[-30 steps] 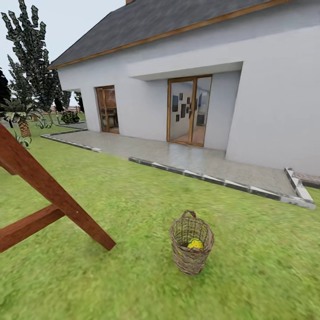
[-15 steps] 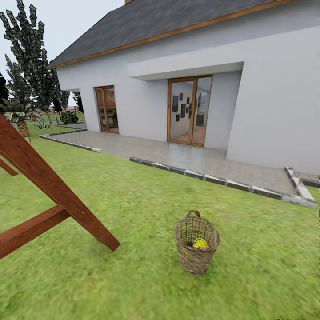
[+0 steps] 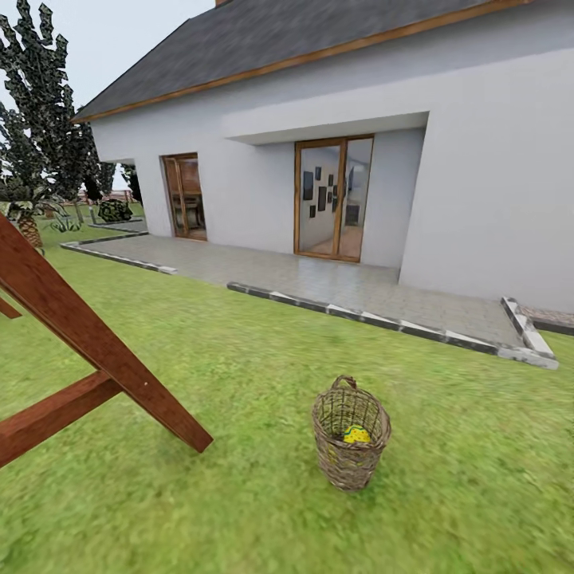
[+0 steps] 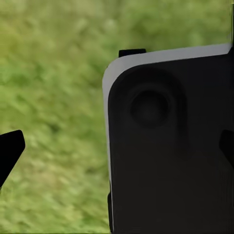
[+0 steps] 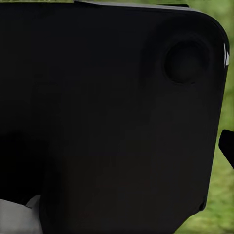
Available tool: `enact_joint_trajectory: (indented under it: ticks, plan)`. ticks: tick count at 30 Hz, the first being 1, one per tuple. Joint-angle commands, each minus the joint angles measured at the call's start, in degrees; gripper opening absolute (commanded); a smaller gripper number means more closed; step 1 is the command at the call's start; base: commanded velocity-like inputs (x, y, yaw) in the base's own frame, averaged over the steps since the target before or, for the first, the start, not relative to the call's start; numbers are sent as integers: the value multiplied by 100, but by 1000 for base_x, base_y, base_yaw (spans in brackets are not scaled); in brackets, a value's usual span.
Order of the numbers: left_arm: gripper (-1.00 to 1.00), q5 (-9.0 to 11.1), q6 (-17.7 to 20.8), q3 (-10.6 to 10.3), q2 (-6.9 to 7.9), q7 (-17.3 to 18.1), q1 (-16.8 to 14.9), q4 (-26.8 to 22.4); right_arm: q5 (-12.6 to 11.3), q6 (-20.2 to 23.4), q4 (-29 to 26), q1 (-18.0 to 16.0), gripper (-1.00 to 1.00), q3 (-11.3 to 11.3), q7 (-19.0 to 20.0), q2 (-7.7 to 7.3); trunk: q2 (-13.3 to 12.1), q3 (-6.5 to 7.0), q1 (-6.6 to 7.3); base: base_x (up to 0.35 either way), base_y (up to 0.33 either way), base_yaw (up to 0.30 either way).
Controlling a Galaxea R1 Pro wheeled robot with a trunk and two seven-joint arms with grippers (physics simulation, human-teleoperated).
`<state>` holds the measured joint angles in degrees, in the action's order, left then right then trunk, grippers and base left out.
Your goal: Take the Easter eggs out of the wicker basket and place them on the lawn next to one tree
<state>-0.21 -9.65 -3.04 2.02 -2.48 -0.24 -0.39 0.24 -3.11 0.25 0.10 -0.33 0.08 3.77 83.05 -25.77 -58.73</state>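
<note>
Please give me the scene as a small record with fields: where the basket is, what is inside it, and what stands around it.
basket: wicker basket, upright on the lawn, ahead of the robot
contents: one yellow Easter egg visible inside; others cannot be told
left of basket: brown wooden beams slanting to the grass
behind: paved terrace and white house with glass doors
far left: dark trees
pincers: empty
</note>
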Motion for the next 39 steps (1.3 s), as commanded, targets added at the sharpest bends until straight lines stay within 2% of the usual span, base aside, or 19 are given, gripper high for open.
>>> enact_joint_trajectory:
  ticks: [1,8,14,24,30,39]
  plan:
    - [100,-1,-127,-28,0,-22,-2,4,2,-23,2,1,100,-3,1,1,3,-4,0,0,1,-2]
    - [100,-36,-298,-53,0,-9,-2,4,17,-22,-37,-1,100,-18,-4,-30,3,-4,0,0,0,0]
    - [100,-56,-304,-75,-7,5,-4,4,38,-19,-66,1,100,-10,-17,-157,3,-4,0,0,0,0]
    - [100,-66,-328,-113,2,37,-5,-4,31,-31,-94,0,100,-31,-22,-173,3,-4,0,0,0,0]
    - [100,-67,-341,-124,7,45,-7,-5,31,-318,-514,-1,100,-22,-27,-158,3,-4,0,0,0,0]
    - [100,-82,-517,-126,7,46,-8,-5,8,-421,-1163,-58,100,-38,-53,-180,3,-4,0,0,0,0]
